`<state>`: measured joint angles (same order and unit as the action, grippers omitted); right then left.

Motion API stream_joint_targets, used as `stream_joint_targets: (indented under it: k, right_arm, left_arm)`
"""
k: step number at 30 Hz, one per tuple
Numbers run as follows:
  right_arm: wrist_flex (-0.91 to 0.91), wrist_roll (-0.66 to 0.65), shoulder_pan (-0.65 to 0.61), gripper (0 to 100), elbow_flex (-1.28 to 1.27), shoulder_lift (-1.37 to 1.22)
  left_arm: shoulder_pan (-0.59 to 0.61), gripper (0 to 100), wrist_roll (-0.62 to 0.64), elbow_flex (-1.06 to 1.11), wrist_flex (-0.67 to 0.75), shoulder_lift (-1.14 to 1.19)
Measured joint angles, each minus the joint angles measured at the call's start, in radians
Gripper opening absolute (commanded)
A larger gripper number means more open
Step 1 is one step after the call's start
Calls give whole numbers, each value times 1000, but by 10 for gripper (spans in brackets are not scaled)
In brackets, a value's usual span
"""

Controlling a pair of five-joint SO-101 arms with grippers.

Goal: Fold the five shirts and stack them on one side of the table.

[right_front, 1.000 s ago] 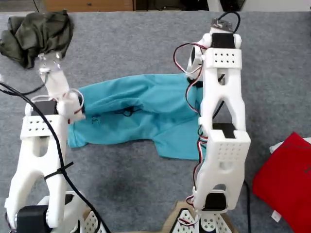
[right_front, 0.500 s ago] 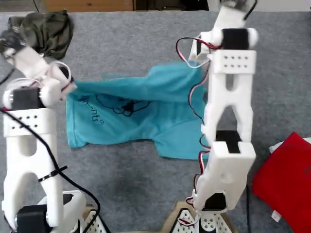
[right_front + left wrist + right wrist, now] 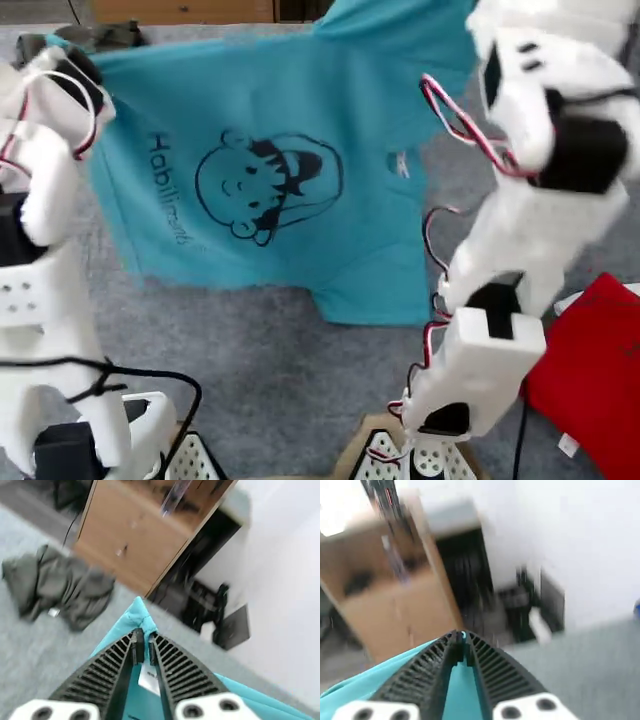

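Observation:
A teal shirt [image 3: 270,180] with a dark cartoon print hangs spread out above the grey table, held up by both arms at its upper corners. My left gripper [image 3: 143,639] is shut on one corner of the teal shirt [image 3: 142,617]. Shut on the other corner of the teal shirt [image 3: 400,685] is my right gripper [image 3: 460,641]. The shirt's lower hem still rests on the table [image 3: 250,370]. A crumpled olive shirt [image 3: 55,587] lies at the table's far left corner. A red shirt [image 3: 590,370] lies at the right edge.
A wooden cabinet [image 3: 150,535] and dark shelving stand beyond the table's far edge. The arm bases sit at the near edge, with cables running along both arms. Bare grey table surface lies in front of the teal shirt.
Both arms have risen sharply, lifting the teal shirt off the table and spreading it out so the print faces up. One second ago it lay bunched flat between them.

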<state>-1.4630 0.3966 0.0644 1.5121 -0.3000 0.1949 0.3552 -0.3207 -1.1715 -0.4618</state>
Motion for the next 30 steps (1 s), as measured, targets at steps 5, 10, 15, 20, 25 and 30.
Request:
stream_joint_targets:
  k: [5,10,15,20,25,30]
  right_arm:
    - [2,0,8,5,117,129]
    - [2,0,11,5,109,310]
    - [2,0,11,5,6,506]
    - [5,0,11,5,-164,672]
    - [63,0,11,5,-345,741]
    - [198,0,11,5,-565,740]
  left_arm:
    - [0,19,0,-239,-103,0]
    - [0,19,0,-532,-269,-2]
    - [3,19,0,-824,-422,-23]
    - [8,19,-34,-1076,-526,-31]
    - [11,19,-46,-1091,-549,-31]
    - [11,19,-48,-908,-549,-32]
